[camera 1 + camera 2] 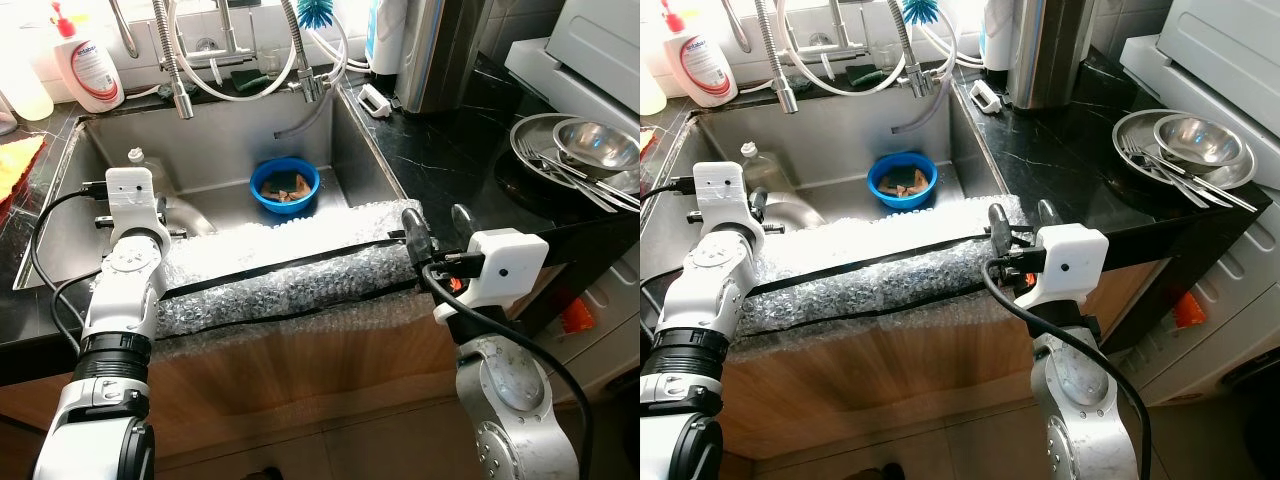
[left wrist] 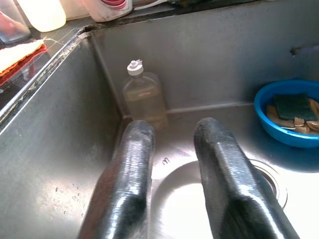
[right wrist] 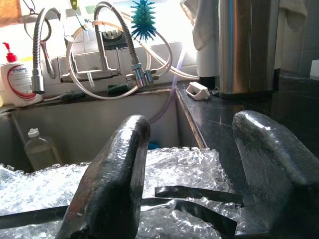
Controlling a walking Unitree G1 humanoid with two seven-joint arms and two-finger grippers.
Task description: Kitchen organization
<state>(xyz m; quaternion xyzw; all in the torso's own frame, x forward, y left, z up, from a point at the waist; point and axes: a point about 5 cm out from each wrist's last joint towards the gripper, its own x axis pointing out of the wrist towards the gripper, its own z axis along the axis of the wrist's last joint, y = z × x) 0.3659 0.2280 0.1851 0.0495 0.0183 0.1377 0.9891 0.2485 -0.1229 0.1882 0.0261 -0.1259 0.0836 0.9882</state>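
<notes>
And here we are at the sink, the landmark for everything that follows. The left gripper is down inside it, near its left wall, fingers parted by a modest gap and holding nothing. Just beyond those fingers, in the sink's back left corner, a clear bottle with a white cap stands upright. Toward the middle of the sink floor sits a blue bowl with sponges and scraps in it.

Over to the right gripper: it hovers at the sink's front right corner, above the strip of bubble wrap that pads the front rim, its fingers spread wide and empty.

To the right of the sink, on the black counter, a metal plate carries a steel bowl and loose cutlery, the handles all lying much the same way. Behind the sink's left end, a soap dispenser stands by the wall.

How far along? The task names no single item, so it's a judgement call. Bottle and bowl in the sink, and that loose pile on the counter, suggest tidying remains. Yet the same scene could be things already set where they belong. The left gripper points at the bottle, the likeliest item in hand, though nothing is gripped.
</notes>
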